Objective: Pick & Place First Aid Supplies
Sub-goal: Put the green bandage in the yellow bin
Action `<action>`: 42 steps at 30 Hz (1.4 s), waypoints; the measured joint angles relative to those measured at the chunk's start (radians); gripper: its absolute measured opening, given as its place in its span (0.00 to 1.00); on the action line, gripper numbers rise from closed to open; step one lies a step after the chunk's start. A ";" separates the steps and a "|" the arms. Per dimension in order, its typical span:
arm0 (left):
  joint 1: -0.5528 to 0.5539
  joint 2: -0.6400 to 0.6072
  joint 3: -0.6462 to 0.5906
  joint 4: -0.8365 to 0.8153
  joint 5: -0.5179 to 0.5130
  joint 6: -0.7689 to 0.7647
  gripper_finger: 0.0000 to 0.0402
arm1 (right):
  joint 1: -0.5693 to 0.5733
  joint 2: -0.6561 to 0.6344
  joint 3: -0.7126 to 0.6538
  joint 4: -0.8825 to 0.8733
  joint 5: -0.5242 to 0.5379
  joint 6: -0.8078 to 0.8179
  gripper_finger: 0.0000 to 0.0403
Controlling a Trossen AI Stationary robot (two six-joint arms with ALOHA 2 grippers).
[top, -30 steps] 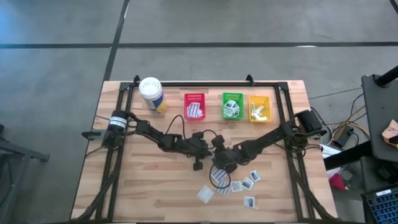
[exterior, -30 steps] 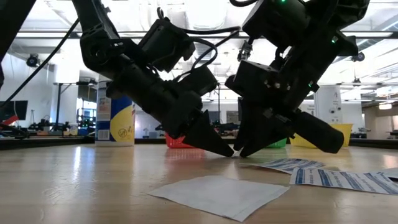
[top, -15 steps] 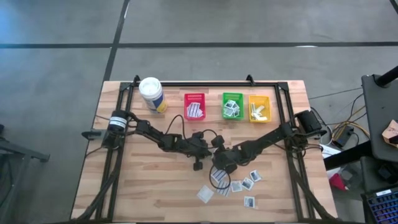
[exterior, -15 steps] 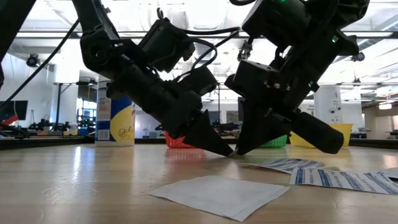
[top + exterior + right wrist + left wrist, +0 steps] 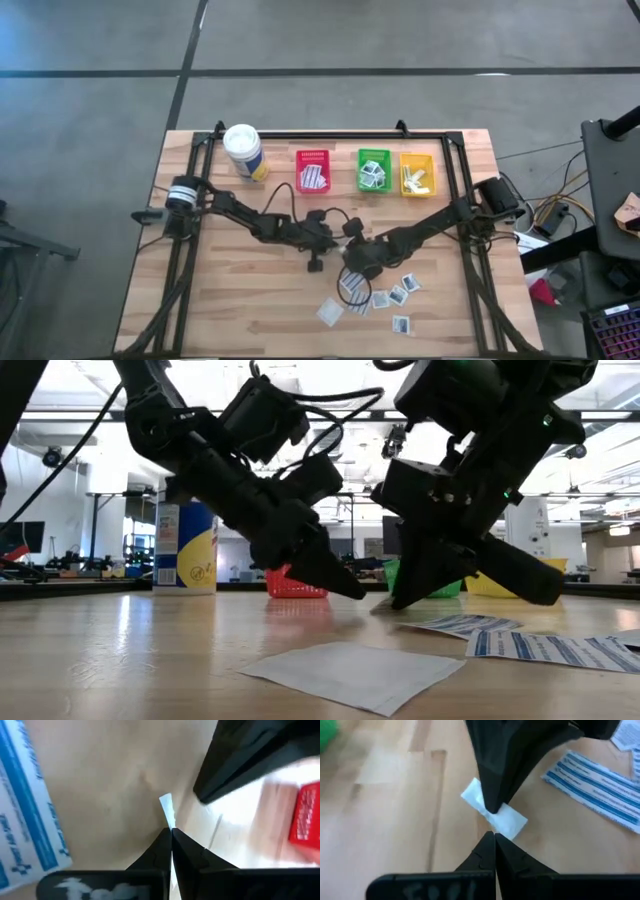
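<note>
One small white packet (image 5: 167,810) stood on edge, pinched at the tip of the right gripper (image 5: 171,834); the left gripper (image 5: 494,836), pressed together, pointed at it from just beside.

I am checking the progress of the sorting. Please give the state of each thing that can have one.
right gripper: shut on a small white packet, edge-on.
left gripper: shut, holding nothing.
red bin: holds packets.
green bin: holds packets.
yellow bin: holds packets.
loose packets: flat on the table.
</note>
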State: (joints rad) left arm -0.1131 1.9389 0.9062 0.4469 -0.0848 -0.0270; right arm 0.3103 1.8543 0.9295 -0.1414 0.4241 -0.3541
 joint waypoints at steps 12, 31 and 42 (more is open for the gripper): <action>-0.011 -0.029 -0.052 0.013 -0.019 0.010 0.00 | -0.026 -0.103 -0.002 -0.267 0.056 0.185 0.02; -0.021 -0.047 -0.062 0.030 -0.082 0.099 0.00 | -0.208 -0.513 -0.086 -0.499 0.129 0.398 0.02; -0.019 -0.049 -0.061 0.053 -0.086 0.106 0.00 | -0.404 -0.783 -0.214 -0.497 0.181 0.710 0.02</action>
State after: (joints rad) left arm -0.1325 1.8900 0.8448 0.4996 -0.1709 0.0788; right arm -0.0936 1.0713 0.7158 -0.6382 0.6049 0.3555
